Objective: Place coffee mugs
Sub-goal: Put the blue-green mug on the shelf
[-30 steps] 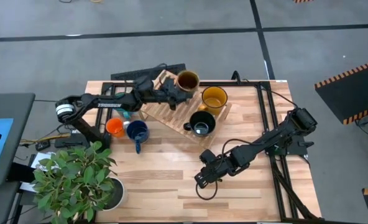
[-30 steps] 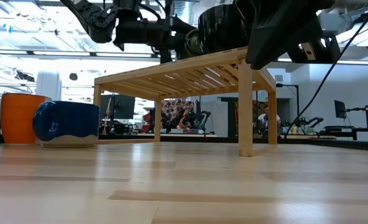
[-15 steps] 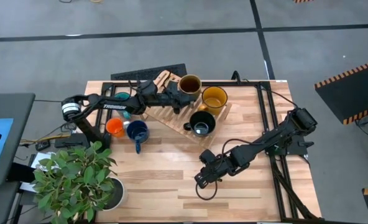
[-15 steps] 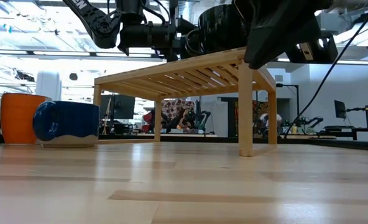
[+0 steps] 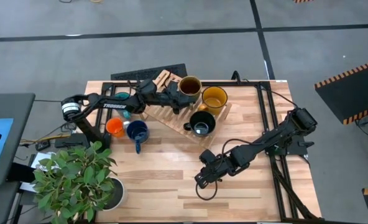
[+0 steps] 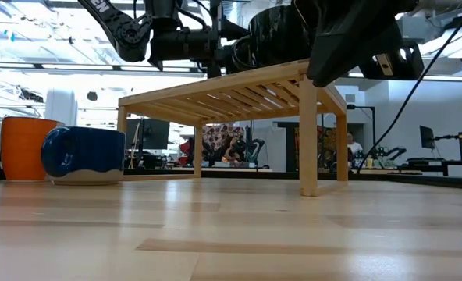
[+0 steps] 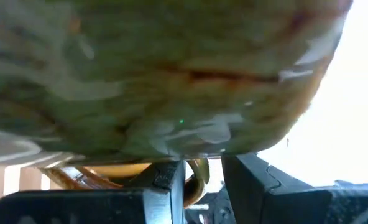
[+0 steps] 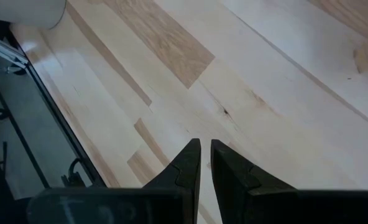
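Note:
A brown-olive mug (image 5: 188, 84) is at the far corner of the slatted wooden rack (image 5: 171, 115). A yellow mug (image 5: 214, 98) and a black mug (image 5: 202, 122) stand on the same rack. My left gripper (image 5: 176, 95) reaches in from the table's left and is partly open at the brown-olive mug. An orange mug (image 5: 115, 127) and a dark blue mug (image 5: 137, 132) sit on the table left of the rack. A teal mug (image 5: 123, 99) is mostly hidden behind the left arm. My right gripper (image 5: 199, 180) is shut, low over bare table near the front. My left gripper has the brown-olive mug's handle (image 7: 199, 180) between its two partly open fingers (image 7: 165, 180). It comes at it roughly level from the table's left. The mug body (image 7: 159, 74) fills the wrist view and stays upright. I cannot tell whether its base rests on the rack.
A potted plant (image 5: 78, 177) in a white pot (image 5: 114, 194) fills the near left corner. A dark keyboard-like object (image 5: 150, 71) lies at the far edge. Black frame rails (image 5: 265, 124) run along the right side. Open wood lies near the front, around the right gripper.
My left gripper has carried the brown-olive mug a little toward the table's right and near edge, closer to the yellow mug, and is still moving. The right arm has kept still.

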{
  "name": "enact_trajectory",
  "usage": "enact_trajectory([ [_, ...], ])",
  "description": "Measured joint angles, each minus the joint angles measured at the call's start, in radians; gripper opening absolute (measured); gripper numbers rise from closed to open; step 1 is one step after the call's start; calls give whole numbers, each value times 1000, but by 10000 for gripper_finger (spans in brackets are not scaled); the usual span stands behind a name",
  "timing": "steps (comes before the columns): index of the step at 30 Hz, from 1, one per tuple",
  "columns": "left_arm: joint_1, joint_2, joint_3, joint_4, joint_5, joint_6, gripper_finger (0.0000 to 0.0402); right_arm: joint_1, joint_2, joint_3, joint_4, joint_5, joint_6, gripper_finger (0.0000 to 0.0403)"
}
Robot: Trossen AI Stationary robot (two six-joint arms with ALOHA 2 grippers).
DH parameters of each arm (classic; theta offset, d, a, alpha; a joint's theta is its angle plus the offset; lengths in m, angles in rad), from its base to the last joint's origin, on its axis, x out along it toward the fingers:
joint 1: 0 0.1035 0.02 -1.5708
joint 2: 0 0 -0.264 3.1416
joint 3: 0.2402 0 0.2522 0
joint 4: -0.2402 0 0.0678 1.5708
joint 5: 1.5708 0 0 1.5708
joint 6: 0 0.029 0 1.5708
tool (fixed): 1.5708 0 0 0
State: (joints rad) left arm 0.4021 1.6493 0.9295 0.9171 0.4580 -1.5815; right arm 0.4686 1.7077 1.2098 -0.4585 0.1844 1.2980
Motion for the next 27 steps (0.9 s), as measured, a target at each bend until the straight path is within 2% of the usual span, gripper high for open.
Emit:
enact_trajectory([
  [8, 8, -1, 0, 13, 67, -40, 84, -6, 0, 0, 0, 0, 3, 63],
  [17, 10, -2, 2, -95, 0, 19, 84, -17, 0, 0, 1, 0, 3, 63],
  [27, 10, -3, 2, -110, 9, -29, 84, -20, 0, 0, 1, 0, 3, 63],
])
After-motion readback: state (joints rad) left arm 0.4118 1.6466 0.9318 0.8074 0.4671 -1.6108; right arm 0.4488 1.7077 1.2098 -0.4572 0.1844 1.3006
